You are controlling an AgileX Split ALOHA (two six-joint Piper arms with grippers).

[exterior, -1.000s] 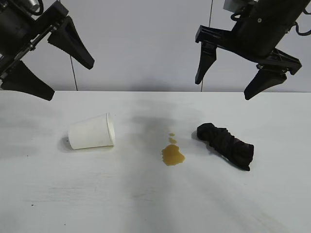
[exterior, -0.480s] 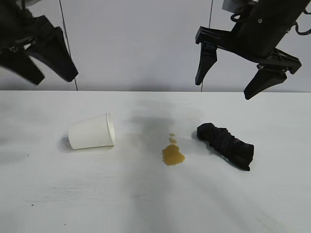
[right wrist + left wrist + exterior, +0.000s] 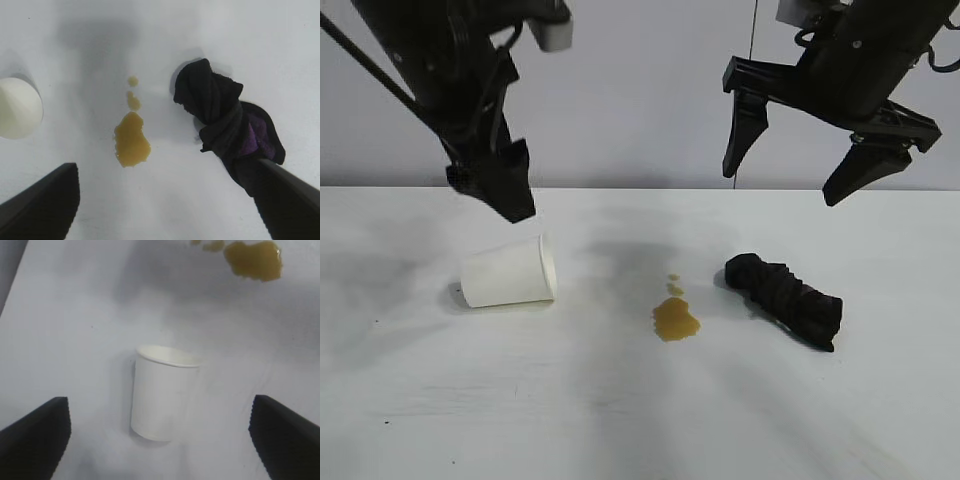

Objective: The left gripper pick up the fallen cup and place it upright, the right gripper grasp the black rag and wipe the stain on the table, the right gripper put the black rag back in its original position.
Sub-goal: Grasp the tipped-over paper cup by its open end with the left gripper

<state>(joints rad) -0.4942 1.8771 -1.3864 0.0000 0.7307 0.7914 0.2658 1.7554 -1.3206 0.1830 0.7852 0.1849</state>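
The white paper cup (image 3: 510, 272) lies on its side at the left of the white table (image 3: 620, 420), rim toward the stain. My left gripper (image 3: 500, 190) hangs just above it, open; in the left wrist view the cup (image 3: 162, 395) lies between the wide-apart fingers (image 3: 35, 440), untouched. The amber stain (image 3: 675, 320) with two small droplets sits mid-table. The crumpled black rag (image 3: 787, 298) lies to its right. High above the rag, my right gripper (image 3: 780, 185) is open and empty, looking down on the rag (image 3: 225, 115) and the stain (image 3: 131, 140).
A pale wall with a vertical seam (image 3: 753, 90) rises behind the table's far edge. A faint grey smudge (image 3: 620, 250) marks the tabletop behind the stain.
The left arm has swung in from the far left edge, rightward and down, to hang over the cup. The right arm, cup, rag and stain have not moved.
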